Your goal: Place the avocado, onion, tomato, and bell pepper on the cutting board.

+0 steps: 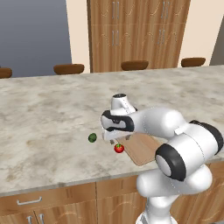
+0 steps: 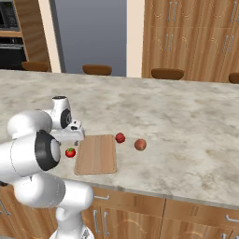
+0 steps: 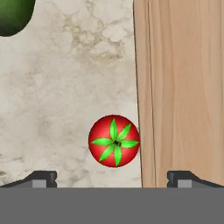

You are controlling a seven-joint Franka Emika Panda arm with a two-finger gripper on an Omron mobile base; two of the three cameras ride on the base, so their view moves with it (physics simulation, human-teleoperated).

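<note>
Overhead, gripper (image 3: 112, 177) spread, pointing down at tomato (image 3: 114, 141), seemingly touching cutting board (image 3: 183, 87) edge.

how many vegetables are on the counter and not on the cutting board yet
4. The tomato sits beside the board's left edge, the avocado farther left, and the dark red ball and onion right of the board. The arm may hide others.

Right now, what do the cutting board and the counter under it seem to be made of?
The cutting board looks like light wood with a matte finish: long straight grain lines run along it. The counter looks like polished stone, perhaps marble or granite: mottled beige-grey veining, though in a render it could be laminate.
</note>
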